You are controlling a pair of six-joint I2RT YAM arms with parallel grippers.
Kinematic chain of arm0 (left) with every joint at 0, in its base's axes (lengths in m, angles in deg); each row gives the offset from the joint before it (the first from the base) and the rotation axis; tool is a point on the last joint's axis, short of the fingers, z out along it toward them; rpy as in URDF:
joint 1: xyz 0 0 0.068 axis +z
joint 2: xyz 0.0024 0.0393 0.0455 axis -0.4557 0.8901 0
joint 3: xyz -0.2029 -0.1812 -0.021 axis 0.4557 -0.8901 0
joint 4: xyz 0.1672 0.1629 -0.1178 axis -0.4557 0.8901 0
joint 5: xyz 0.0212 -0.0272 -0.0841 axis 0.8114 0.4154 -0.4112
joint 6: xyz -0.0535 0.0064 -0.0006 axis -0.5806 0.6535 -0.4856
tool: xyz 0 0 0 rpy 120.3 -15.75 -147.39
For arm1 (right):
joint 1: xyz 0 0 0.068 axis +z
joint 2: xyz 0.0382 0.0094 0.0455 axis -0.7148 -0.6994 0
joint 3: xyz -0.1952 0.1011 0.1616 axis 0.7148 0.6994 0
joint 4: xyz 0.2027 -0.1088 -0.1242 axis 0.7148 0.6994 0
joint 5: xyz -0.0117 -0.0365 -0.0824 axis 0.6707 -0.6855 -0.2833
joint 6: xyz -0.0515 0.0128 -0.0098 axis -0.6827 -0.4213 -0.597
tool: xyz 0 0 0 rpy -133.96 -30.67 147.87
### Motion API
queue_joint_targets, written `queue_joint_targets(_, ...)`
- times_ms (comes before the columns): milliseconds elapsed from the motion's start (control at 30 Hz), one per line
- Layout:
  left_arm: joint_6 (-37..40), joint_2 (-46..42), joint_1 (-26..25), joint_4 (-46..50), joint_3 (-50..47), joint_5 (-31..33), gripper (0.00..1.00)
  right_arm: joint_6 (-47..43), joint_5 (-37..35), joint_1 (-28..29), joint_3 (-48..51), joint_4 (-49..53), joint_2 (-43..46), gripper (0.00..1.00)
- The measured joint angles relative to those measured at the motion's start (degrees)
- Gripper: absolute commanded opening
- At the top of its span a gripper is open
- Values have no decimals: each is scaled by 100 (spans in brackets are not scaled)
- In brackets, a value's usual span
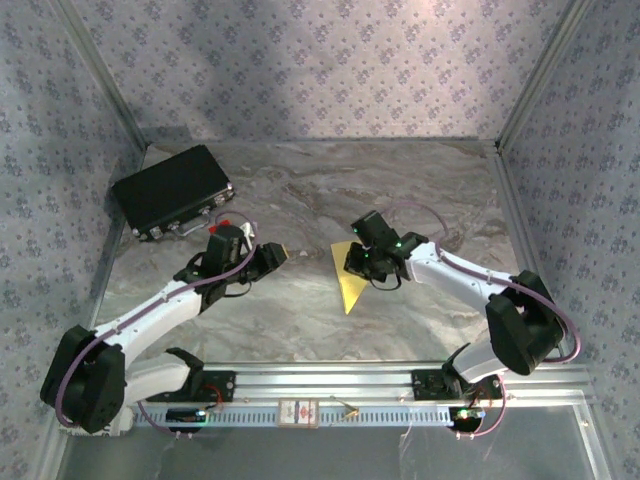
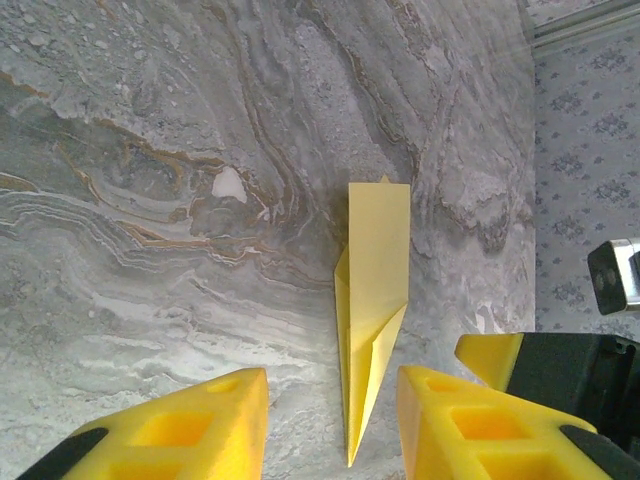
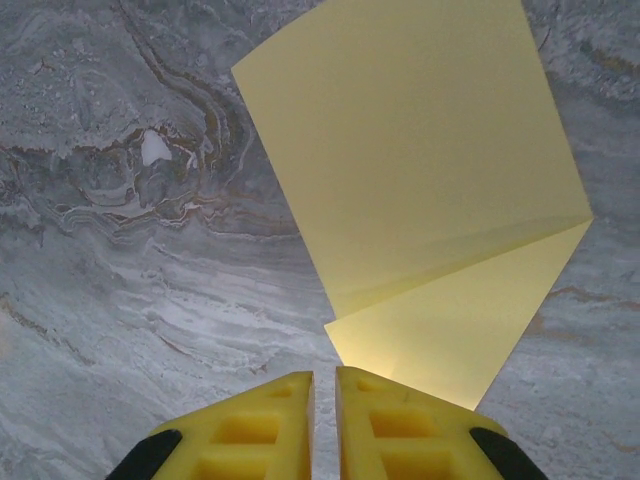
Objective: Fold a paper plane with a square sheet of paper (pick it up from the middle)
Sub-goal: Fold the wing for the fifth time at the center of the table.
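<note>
I count one yellow paper plane [image 1: 350,285], half folded, lying in the middle of the table [image 1: 300,325] between two grippers. My left gripper [image 2: 332,385] is spread apart and holds nothing. My right gripper [image 3: 323,378] is nearly closed at the paper's edge. One black case [image 1: 172,190] sits far left with its lid closed.

Left arm [image 1: 150,315], right arm [image 1: 455,272]: white links, black joints [image 1: 520,335], purple cables [image 1: 563,305]. Gripper fingers [image 3: 250,430] yellow, with square recesses.
</note>
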Motion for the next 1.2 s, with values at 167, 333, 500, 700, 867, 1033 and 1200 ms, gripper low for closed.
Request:
queue_joint_targets(167,-7,2,2,15,-4,0,37,-203,98,-284,216,-356,0,14)
queue_joint_targets(333,-48,24,2,-42,-149,-4,37,-348,514,-682,562,-890,-9,12)
queue_joint_targets(500,-94,24,2,-127,-267,-4,36,-374,778,-734,686,-1381,-188,10)
queue_joint_targets(700,-153,188,2,-199,-328,-70,34,-356,1036,-730,855,-1860,-483,9)
queue_joint_targets(867,-179,251,2,-260,-334,-109,34,-302,1145,-719,1113,-2168,-619,8)
queue_joint_targets(1033,-199,297,2,-363,-337,-162,34,-109,1204,-673,1314,-2376,-761,6)
queue_joint_targets(1200,-221,483,2,-470,-339,-221,34,280,1095,-461,1381,-2503,-848,7)
